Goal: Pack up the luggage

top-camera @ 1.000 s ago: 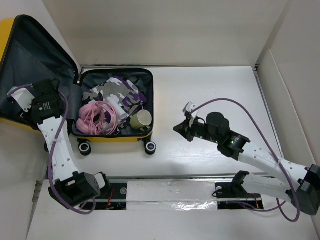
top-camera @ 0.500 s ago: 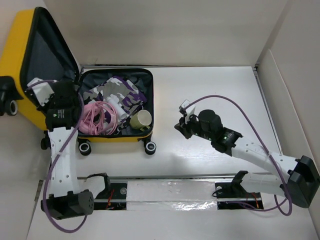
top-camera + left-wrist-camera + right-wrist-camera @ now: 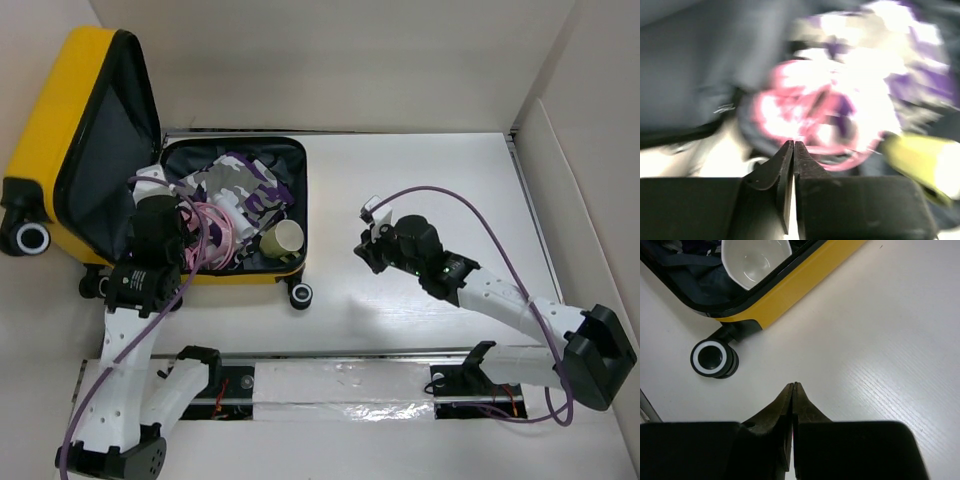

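My luggage [image 3: 240,277] sits in the frame's upper left, lid [image 3: 105,140] half raised. The left pincer [image 3: 793,150] is nearly closed, and the right pincer [image 3: 792,387] is pressed together, empty. I'd push the lid over slowly, keeping the pink cord [image 3: 215,230] inside the rim

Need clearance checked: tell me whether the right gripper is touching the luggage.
Apart. The right wrist view shows bare white table between the right gripper and the luggage.

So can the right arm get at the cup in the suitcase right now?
Probably yes. The cup lies uncovered in the suitcase's near right corner, with only table surface between it and the right tool. That tool is shut, so it must open first.
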Controlling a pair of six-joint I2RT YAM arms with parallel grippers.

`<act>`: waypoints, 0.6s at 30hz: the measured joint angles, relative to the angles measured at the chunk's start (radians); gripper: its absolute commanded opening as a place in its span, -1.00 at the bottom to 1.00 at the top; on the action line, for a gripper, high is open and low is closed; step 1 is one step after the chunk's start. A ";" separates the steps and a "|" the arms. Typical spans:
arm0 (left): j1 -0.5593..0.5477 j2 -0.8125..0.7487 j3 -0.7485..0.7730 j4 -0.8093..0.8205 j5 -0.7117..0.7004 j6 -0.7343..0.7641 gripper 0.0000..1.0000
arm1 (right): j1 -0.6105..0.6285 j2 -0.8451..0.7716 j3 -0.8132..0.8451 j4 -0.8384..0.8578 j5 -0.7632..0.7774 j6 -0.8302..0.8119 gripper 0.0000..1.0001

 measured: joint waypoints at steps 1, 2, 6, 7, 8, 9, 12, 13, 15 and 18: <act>0.000 -0.009 -0.002 0.013 0.068 0.009 -0.93 | -0.002 -0.002 0.000 0.000 0.005 0.000 -0.89; 0.000 -0.014 -0.003 0.032 0.157 0.019 -0.97 | -0.003 -0.005 0.000 0.000 0.011 0.001 -0.89; 0.000 0.000 -0.003 0.088 0.364 0.039 -1.00 | -0.018 -0.025 -0.006 0.015 0.023 0.019 -0.89; 0.000 0.010 -0.003 0.100 0.402 0.044 -1.00 | -0.023 -0.031 -0.007 0.017 0.025 0.023 -0.89; -0.001 0.019 -0.003 0.110 0.429 0.045 -1.00 | -0.025 -0.037 -0.008 0.019 0.027 0.026 -0.88; -0.003 0.028 -0.003 0.118 0.439 0.044 -1.00 | -0.030 -0.043 -0.008 0.022 0.030 0.029 -0.88; -0.006 0.052 -0.003 0.111 0.375 0.008 -0.71 | -0.041 -0.054 -0.017 0.038 0.032 0.033 -0.87; -0.006 0.046 -0.001 0.096 0.331 -0.010 -0.54 | -0.043 -0.055 -0.019 0.043 0.032 0.033 -0.86; -0.005 0.009 0.006 0.053 0.213 -0.077 -0.18 | -0.047 -0.054 -0.020 0.042 0.032 0.033 -0.86; -0.005 -0.093 0.006 0.011 0.044 -0.182 0.30 | -0.048 -0.054 -0.019 0.036 0.032 0.033 -0.85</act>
